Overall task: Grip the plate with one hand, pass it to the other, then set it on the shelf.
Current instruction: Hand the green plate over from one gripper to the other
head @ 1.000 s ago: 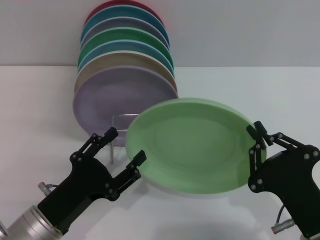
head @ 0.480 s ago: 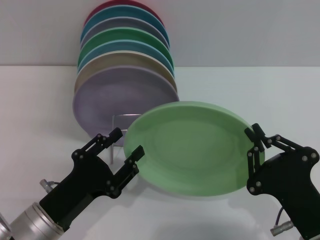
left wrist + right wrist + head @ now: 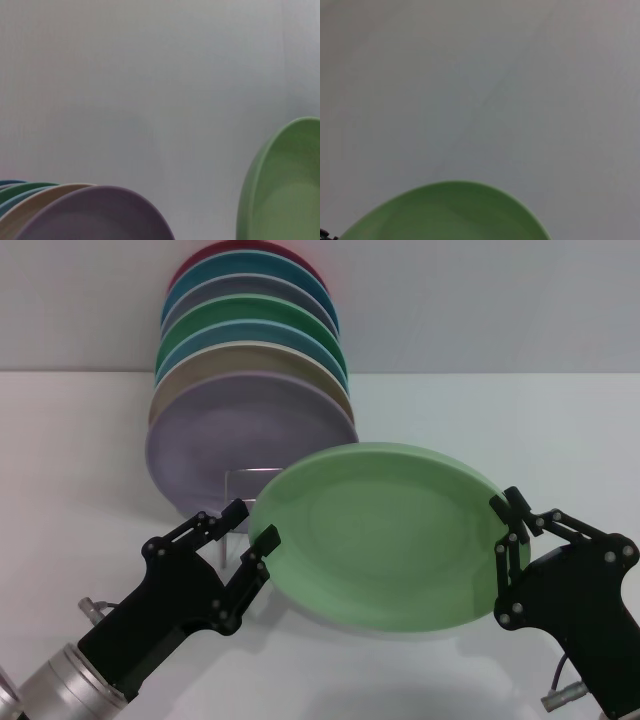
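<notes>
The light green plate (image 3: 385,535) hangs tilted above the table, held by its right rim in my right gripper (image 3: 512,523), which is shut on it. My left gripper (image 3: 254,524) is open at the plate's left rim, one finger in front of the rim and one behind it. The silver wire shelf (image 3: 236,480) shows just behind the plate's left edge. The left wrist view catches the plate (image 3: 285,185) edge-on at one side. In the right wrist view only part of the plate (image 3: 450,212) shows.
Several coloured plates stand upright in the shelf at the back left, a lilac plate (image 3: 245,435) frontmost and a dark green plate (image 3: 250,315) farther back. The lilac plate (image 3: 95,215) also shows in the left wrist view. White table (image 3: 500,410) all round.
My left gripper has stayed at the plate's left rim and its fingers have drawn closer together. The plate has shifted slightly left and down. My right gripper keeps its hold.
</notes>
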Controlling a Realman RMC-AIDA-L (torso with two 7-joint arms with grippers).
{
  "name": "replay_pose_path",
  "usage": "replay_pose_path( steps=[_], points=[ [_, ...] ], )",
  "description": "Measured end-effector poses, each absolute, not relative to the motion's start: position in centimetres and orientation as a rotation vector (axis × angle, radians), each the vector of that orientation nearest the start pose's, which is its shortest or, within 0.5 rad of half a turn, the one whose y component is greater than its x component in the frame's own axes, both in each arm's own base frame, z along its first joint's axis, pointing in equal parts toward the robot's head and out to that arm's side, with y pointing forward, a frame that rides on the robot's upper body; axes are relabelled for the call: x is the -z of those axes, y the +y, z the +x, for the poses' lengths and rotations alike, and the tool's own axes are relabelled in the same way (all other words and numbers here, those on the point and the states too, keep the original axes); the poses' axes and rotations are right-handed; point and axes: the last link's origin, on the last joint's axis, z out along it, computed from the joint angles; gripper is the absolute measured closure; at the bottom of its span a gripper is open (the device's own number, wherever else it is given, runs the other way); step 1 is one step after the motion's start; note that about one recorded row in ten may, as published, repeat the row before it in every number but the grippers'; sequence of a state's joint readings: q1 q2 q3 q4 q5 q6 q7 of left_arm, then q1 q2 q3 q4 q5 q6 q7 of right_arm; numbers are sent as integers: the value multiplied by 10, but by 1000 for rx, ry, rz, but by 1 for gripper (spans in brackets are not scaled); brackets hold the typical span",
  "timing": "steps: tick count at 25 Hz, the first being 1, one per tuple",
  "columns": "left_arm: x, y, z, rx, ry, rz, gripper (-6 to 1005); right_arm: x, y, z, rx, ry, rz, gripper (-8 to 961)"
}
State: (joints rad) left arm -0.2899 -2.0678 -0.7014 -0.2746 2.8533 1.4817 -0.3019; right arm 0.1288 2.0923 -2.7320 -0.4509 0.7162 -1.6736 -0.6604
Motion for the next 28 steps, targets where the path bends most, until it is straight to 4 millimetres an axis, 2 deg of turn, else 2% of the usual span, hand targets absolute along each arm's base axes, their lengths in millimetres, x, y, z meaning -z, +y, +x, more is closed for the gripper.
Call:
replay_pose_path(
  steps=[2, 28],
  points=[
    [72, 242, -265, 1110, -295, -2140, 598, 64, 192, 246, -729, -336, -1656, 932],
    [81, 248, -256, 1069, -273, -2138, 612, 60, 196, 247, -704, -293, -1614, 933]
  ],
)
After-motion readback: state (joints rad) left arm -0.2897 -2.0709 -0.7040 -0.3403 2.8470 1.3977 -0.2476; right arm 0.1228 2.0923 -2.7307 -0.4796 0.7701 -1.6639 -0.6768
